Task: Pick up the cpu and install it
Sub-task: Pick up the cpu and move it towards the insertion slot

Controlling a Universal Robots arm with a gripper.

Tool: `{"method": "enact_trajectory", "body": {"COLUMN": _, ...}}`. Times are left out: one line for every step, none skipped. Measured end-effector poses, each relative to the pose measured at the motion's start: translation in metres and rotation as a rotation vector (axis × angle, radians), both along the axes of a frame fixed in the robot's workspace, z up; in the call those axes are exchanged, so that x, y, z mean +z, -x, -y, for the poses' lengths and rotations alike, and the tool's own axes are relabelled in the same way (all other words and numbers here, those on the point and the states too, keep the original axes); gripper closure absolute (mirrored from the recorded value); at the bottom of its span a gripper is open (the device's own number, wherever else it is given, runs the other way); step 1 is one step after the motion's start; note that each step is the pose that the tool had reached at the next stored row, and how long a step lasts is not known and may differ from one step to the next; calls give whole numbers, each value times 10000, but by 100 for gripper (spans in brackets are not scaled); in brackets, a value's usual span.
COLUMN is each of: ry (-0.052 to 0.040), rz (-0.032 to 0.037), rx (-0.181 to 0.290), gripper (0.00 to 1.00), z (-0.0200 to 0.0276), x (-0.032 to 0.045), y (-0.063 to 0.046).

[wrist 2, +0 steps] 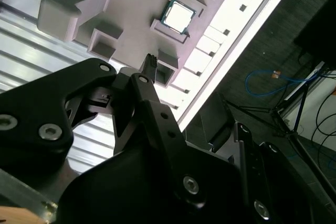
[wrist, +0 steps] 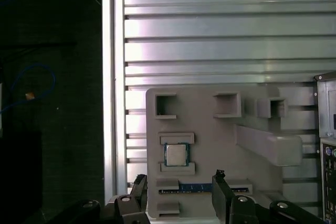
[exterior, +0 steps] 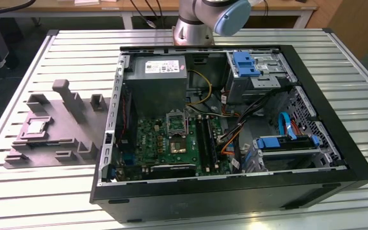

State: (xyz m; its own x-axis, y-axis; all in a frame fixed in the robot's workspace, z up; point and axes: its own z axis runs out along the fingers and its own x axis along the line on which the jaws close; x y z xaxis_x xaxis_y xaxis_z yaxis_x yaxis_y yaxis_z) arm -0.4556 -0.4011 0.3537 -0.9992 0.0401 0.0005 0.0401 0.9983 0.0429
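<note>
Arm: wrist aimed down over grey plastic fixture [wrist: 210, 140]. Black fingers [wrist: 220, 192]: spread, empty. Small silvery square cpu [wrist: 176, 154]: seated in fixture, clear of fingers, facing their gap.

Exterior view high, down onto PC case [exterior: 235, 191], both wrist views over grey fixture [wrist: 220, 145], shared w/ exterior

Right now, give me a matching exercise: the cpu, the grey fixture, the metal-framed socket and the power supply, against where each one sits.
1 cpu
2 grey fixture
3 metal-framed socket
4 power supply

A on the green board
B on the slatted table, at the exterior view's left of the case
C in a recess of the fixture
D in the case's corner nearest the arm

Pairs: 1-C, 2-B, 3-A, 4-D.
</note>
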Motion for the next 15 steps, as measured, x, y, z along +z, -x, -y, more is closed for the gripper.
{"method": "enact_trajectory", "body": {"ry": 0, "rz": 0, "rx": 0, "gripper": 40, "z": 0, "x": -2, "y": 0}}
{"method": "enact_trajectory", "body": {"ry": 0, "rz": 1, "rx": 0, "gripper": 40, "z": 1, "x": -6, "y": 0}}
{"method": "enact_trajectory", "body": {"ry": -1, "rz": 2, "rx": 0, "gripper": 40, "z": 1, "x": -9, "y": 0}}
{"method": "enact_trajectory", "body": {"ry": 0, "rz": 1, "rx": 0, "gripper": 40, "z": 2, "x": -11, "y": 0}}
{"method": "enact_trajectory", "body": {"ry": -1, "rz": 2, "rx": 0, "gripper": 40, "z": 2, "x": -14, "y": 0}}
{"method": "enact_trajectory", "body": {"ry": -1, "rz": 1, "rx": 0, "gripper": 40, "z": 3, "x": -17, "y": 0}}
{"method": "enact_trajectory", "body": {"ry": -1, "rz": 1, "rx": 0, "gripper": 40, "z": 4, "x": -19, "y": 0}}
{"method": "enact_trajectory", "body": {"ry": -1, "rz": 2, "rx": 0, "gripper": 40, "z": 5, "x": -22, "y": 0}}
{"method": "enact_trajectory", "body": {"ry": -1, "rz": 2, "rx": 1, "gripper": 40, "z": 6, "x": -24, "y": 0}}
{"method": "enact_trajectory", "body": {"ry": -1, "rz": 3, "rx": 1, "gripper": 40, "z": 10, "x": -28, "y": 0}}
{"method": "enact_trajectory", "body": {"ry": -1, "rz": 3, "rx": 3, "gripper": 40, "z": 15, "x": -31, "y": -1}}
{"method": "enact_trajectory", "body": {"ry": -1, "rz": 3, "rx": 1, "gripper": 40, "z": 20, "x": -35, "y": 0}}
{"method": "enact_trajectory", "body": {"ry": -1, "rz": 2, "rx": 1, "gripper": 40, "z": 26, "x": -38, "y": 0}}
{"method": "enact_trajectory", "body": {"ry": -1, "rz": 2, "rx": 1, "gripper": 40, "z": 32, "x": -43, "y": 0}}
{"method": "enact_trajectory", "body": {"ry": -2, "rz": 3, "rx": 1, "gripper": 40, "z": 38, "x": -48, "y": 0}}
